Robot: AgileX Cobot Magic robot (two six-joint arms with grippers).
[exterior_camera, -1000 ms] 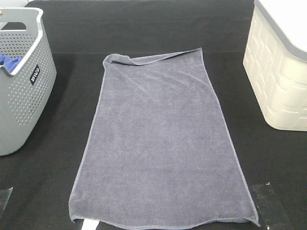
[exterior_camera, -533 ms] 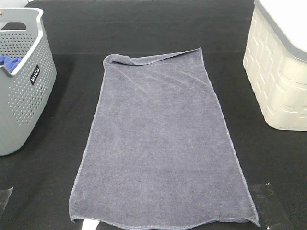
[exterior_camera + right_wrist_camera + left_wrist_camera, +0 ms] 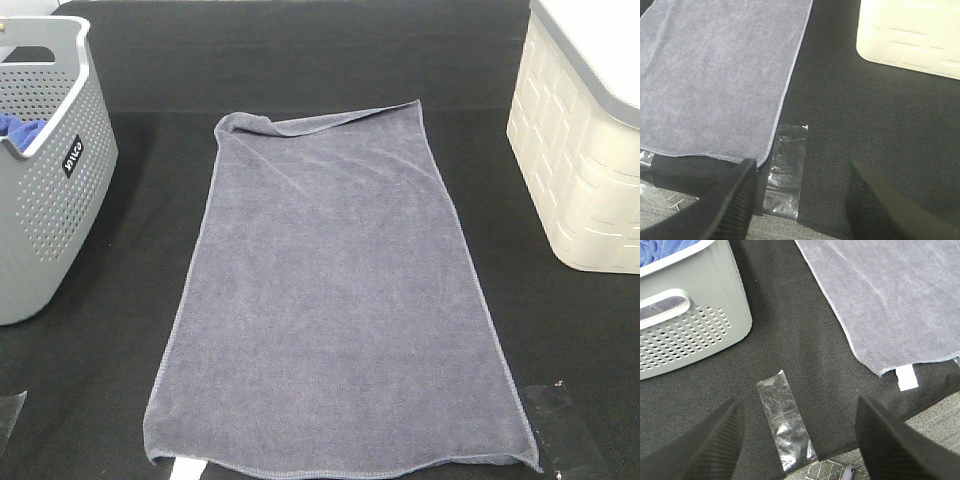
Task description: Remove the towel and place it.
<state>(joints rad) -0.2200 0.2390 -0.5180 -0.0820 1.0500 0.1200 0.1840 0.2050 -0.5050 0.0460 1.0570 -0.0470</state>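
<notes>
Greyish-purple terry is lying spread flat in the middle of my desk (image 3: pixel 300 80): the towel (image 3: pixel 335 300) is stretching lengthwise away from the near edge, between the grey basket (image 3: pixel 45 190) on my left and the cream bin (image 3: pixel 580 170) on my right, touching neither. Its far left corner is folding over on itself a little, and a small white tag (image 3: pixel 906 377) is sticking out from under its near hem.

I am holding my left gripper (image 3: pixel 797 440) released, its two dark fingers (image 3: pixel 705 445) standing well apart with nothing between them, hovering over the black cloth near the basket. A strip of clear tape (image 3: pixel 785 425) is lying on the desk just below it. Something bright blue (image 3: pixel 20 127) is sitting inside the basket.

I am holding my right gripper (image 3: pixel 800 200) released too, fingers spread and grasping nothing, hanging above the desk's near edge just beside the towel's near right corner. Another strip of clear tape (image 3: pixel 787 165) is lying there, right beside the towel's hem. The cream bin is standing well apart from this gripper, farther back.
</notes>
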